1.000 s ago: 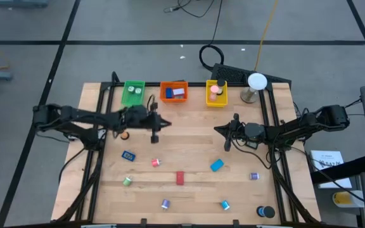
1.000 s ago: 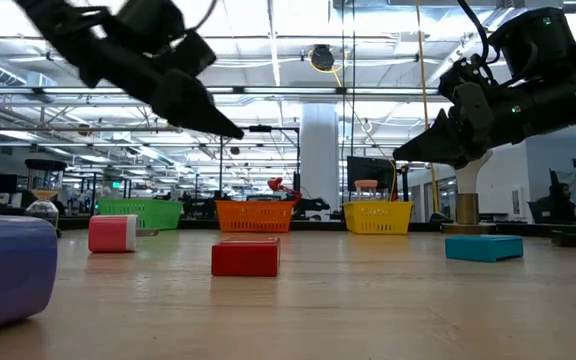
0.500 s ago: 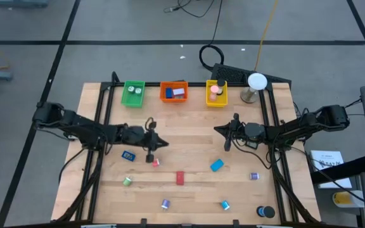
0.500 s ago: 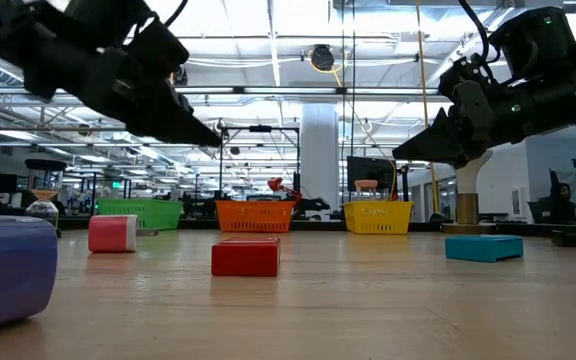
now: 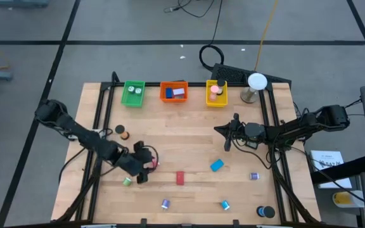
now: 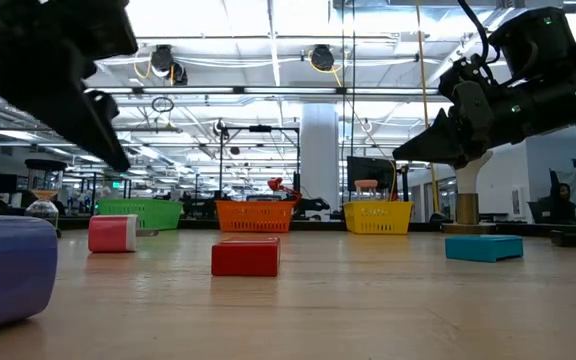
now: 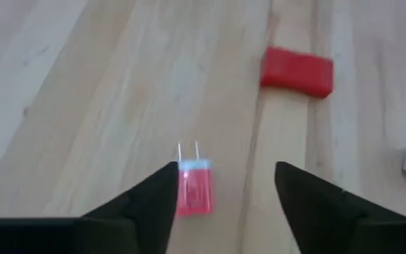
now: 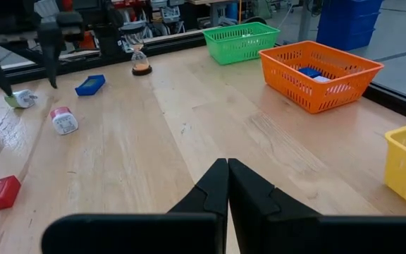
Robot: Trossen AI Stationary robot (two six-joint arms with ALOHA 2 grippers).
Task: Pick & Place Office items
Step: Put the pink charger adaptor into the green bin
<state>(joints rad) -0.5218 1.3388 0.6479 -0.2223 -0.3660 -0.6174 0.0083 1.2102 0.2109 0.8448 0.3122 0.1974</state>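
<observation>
My left gripper (image 7: pixel 224 169) is open and hovers above a small pink plug piece (image 7: pixel 194 187) that lies flat on the wood; the piece shows between the fingers, close to one of them. In the high view this gripper (image 5: pixel 147 170) is near the table's front left, with the pink piece (image 5: pixel 154 164) beside it. A red block (image 7: pixel 297 72) lies beyond. My right gripper (image 5: pixel 224 132) waits shut at mid-right, above the table. Other office items lie about: a green roll (image 5: pixel 127 181), a blue block (image 5: pixel 217 165) and purple pieces (image 5: pixel 254 176).
Green (image 5: pixel 133 92), orange (image 5: pixel 173 91) and yellow (image 5: pixel 216 92) trays stand along the far edge, with a white ball on a stand (image 5: pixel 256 82) at the far right. Small dark pieces (image 5: pixel 121 132) lie at the left. A black cylinder (image 5: pixel 266 211) sits near the front right corner.
My left gripper has swung from in front of the orange tray toward the table's near edge and slightly left, sinking a little and rolling its wrist, and now hangs over the pink piece. Its fingers, shut to a point before, now stand apart. No item has moved.
</observation>
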